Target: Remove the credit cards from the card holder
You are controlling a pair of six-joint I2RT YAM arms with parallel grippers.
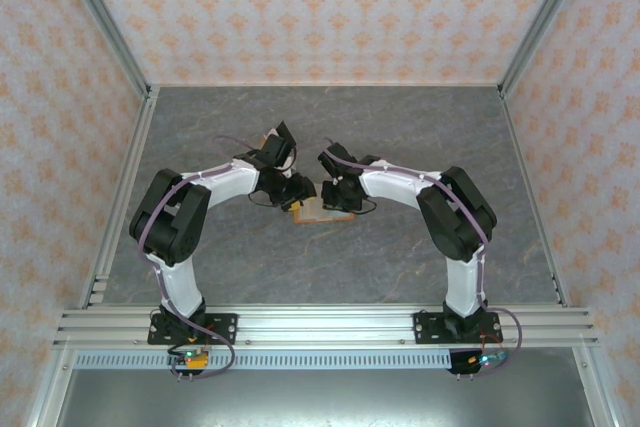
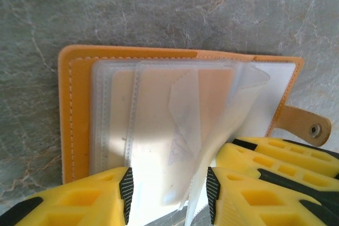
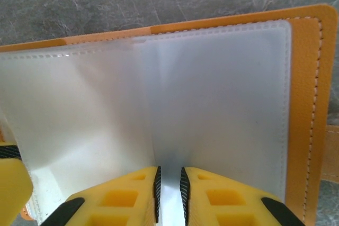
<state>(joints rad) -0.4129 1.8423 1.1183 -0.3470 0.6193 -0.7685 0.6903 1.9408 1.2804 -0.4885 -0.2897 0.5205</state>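
while the open card holder lies on the worktop, one clear sleeve should be pinched squarely by the narrowed right pincer, its grip unclear; the left pincer is seen released astride others

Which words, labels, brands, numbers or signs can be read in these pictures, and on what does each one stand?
None can be read.
The card holder and its snap tab bear no lettering.
A faint mark on a clear plastic sleeve is too blurred to read.
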